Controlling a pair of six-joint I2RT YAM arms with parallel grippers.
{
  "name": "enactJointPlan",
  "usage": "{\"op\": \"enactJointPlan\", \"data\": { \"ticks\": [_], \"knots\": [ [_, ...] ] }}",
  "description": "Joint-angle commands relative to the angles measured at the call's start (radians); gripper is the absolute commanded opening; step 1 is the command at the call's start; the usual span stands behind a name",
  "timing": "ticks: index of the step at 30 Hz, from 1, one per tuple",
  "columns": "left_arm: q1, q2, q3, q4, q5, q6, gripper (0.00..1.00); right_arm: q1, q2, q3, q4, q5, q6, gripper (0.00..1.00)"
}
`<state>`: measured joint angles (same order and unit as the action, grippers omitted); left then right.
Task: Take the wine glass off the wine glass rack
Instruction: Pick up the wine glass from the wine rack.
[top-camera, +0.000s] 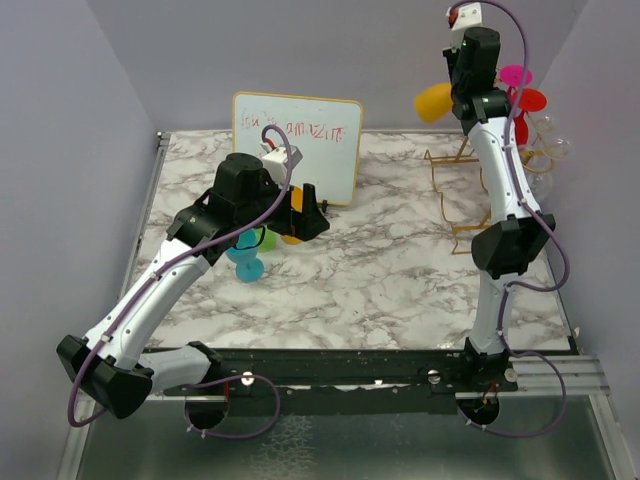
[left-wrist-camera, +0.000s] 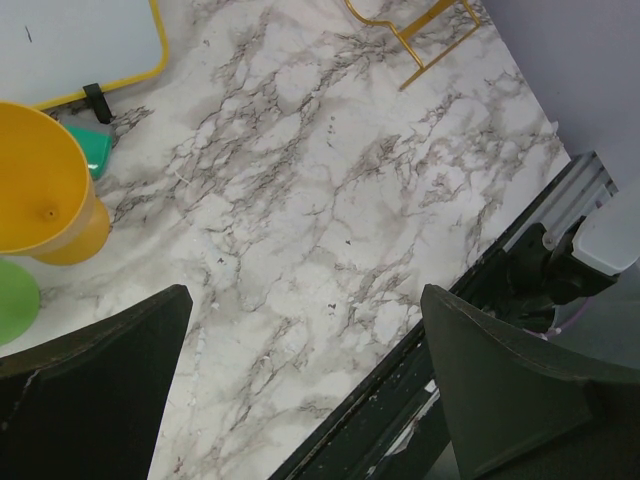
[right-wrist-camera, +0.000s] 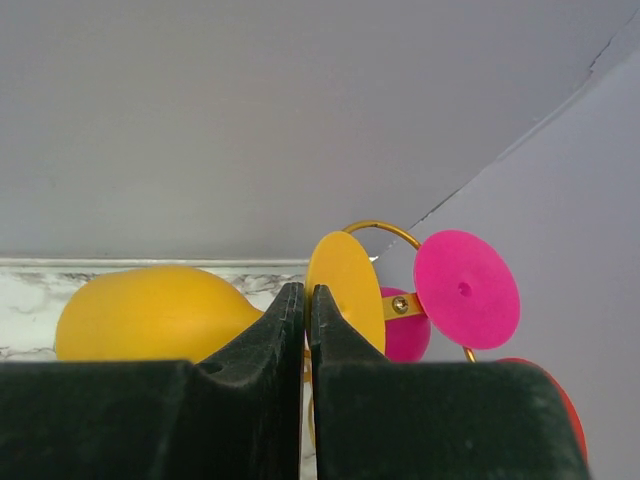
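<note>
Right hand (right-wrist-camera: 309, 300) — tight on wine glass (right-wrist-camera: 150, 315) (yellow)

Yellow wine glass (top-camera: 434, 101), lying sideways, high beside top of gold wire rack (right-wrist-camera: 378, 224)

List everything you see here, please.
table: one, white marble, under everything.
whiteboard: one, yellow-framed, standing at the back.
rack: one, gold wire, far right.
yellow glass: one, yellow, up at the rack.
pink glass: one, pink, beside it on the rack.
red glass: one, red, by the pink one.
clear glass: at least one, clear, rack's right side.
orange glass, green glass, teal glass: one each, on the table under the left arm.
left gripper: one, black, open above the table.
right gripper: one, black, shut on the yellow glass's foot.
</note>
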<state>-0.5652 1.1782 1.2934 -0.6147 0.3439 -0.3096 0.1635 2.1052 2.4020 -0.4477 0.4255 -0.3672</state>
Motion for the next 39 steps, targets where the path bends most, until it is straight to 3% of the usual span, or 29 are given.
{"op": "enactJointPlan", "data": {
  "ticks": [1,39],
  "knots": [
    [-0.001,-0.014,-0.002,0.009,-0.008,0.001,0.99,-0.002,-0.051,-0.009,-0.017,-0.002,0.020,0.00],
    [-0.001,0.006,0.012,0.010,-0.010,-0.005,0.99,0.012,-0.110,0.030,-0.095,-0.093,0.103,0.00]
  ]
}}
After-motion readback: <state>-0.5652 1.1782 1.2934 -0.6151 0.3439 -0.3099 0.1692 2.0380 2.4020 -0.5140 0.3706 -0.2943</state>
